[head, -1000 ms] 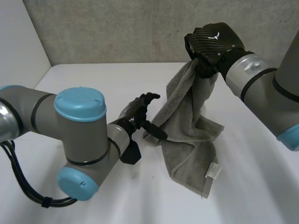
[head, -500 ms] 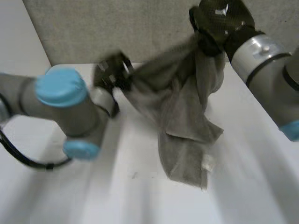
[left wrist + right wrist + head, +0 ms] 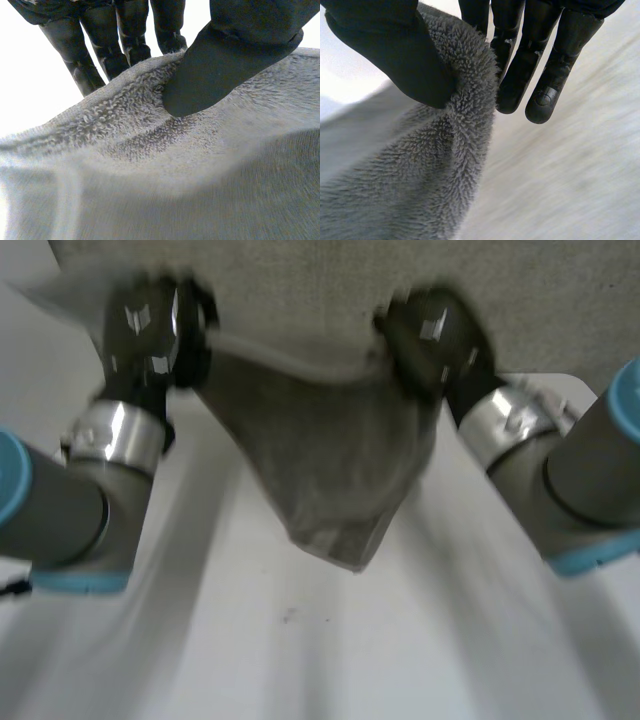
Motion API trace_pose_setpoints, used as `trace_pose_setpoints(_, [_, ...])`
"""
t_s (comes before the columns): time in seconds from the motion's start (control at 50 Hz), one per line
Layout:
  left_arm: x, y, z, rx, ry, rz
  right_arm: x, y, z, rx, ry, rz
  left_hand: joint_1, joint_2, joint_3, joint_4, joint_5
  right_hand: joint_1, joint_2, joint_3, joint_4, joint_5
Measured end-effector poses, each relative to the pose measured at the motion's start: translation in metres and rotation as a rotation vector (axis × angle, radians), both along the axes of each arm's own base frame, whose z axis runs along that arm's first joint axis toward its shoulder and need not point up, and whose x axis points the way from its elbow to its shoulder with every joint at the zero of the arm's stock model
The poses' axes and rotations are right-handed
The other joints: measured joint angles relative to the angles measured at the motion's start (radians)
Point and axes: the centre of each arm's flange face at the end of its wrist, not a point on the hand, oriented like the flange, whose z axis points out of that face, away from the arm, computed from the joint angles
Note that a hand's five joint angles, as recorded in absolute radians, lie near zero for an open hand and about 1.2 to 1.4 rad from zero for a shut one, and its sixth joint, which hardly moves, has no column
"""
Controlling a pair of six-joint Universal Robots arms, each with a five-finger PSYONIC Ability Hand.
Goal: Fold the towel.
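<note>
1. Your left hand (image 3: 152, 330) sat low beside the towel (image 3: 330, 455) a second ago. It has since risen level with the right hand (image 3: 432, 332).
2. The towel then hung from the right hand alone, its lower end lying on the table (image 3: 300, 660). Now its top edge stretches between both hands and the rest sags to a point. You cannot tell whether that point touches the table.
3. Left hand: its thumb (image 3: 225, 65) pinches the towel's edge against straight fingers (image 3: 125, 45).
4. Right hand: its thumb (image 3: 395, 55) nips a bunched corner against the fingers (image 3: 520, 65).
5. Count: one towel, two hands, two arms (image 3: 60, 520), one table.
</note>
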Motion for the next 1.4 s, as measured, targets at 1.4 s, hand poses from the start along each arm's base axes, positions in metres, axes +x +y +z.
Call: trace_pose_setpoints(1.4, [0.013, -0.004, -0.172, 0.497, -0.447, 0.059, -0.056, 0.062, -0.009, 0.428, 0.066, -0.056, -0.117, -0.141, -0.141, -0.145, -0.140, 0.000, 0.000, 0.000, 0.000, 0.008])
